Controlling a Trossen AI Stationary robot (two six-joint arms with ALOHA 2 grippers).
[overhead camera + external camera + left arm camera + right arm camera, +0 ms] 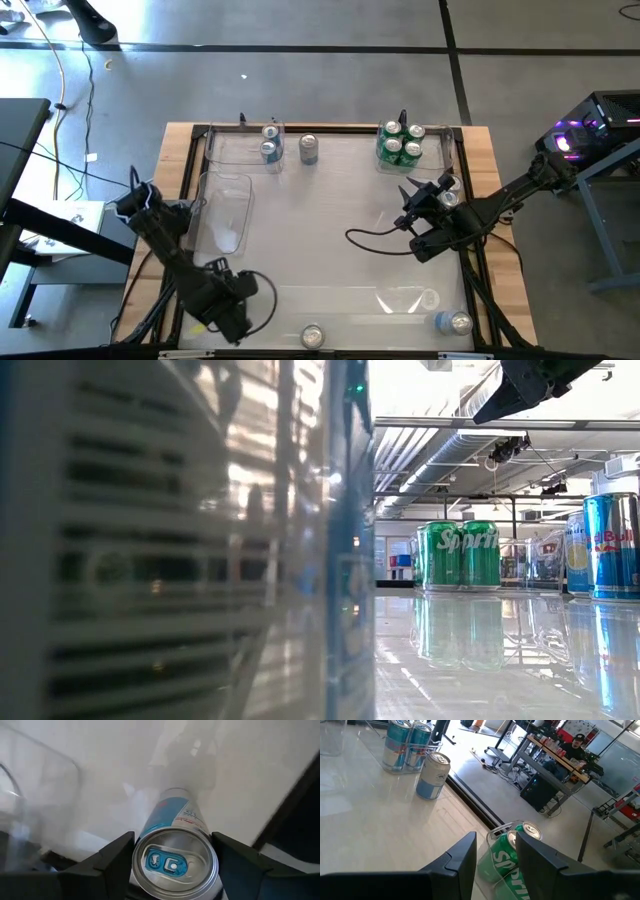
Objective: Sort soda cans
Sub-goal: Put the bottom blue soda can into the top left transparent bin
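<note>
Left end effector (172, 865): fingers straddle an upright pale-blue, silver-topped soda can (174, 850), jaws closed on it for a lift. Right end effector (495, 851): part-open, empty, above green cans (507, 857).

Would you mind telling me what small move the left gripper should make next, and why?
Probably lift. The left gripper straddles the pale blue and silver soda can, a finger on either side, with slight gaps apparently remaining, so lifting now might slip.

Two black jointed arms, left arm (190, 270) and right arm (480, 212), the right apparently trailing a black cable (375, 238).
</note>
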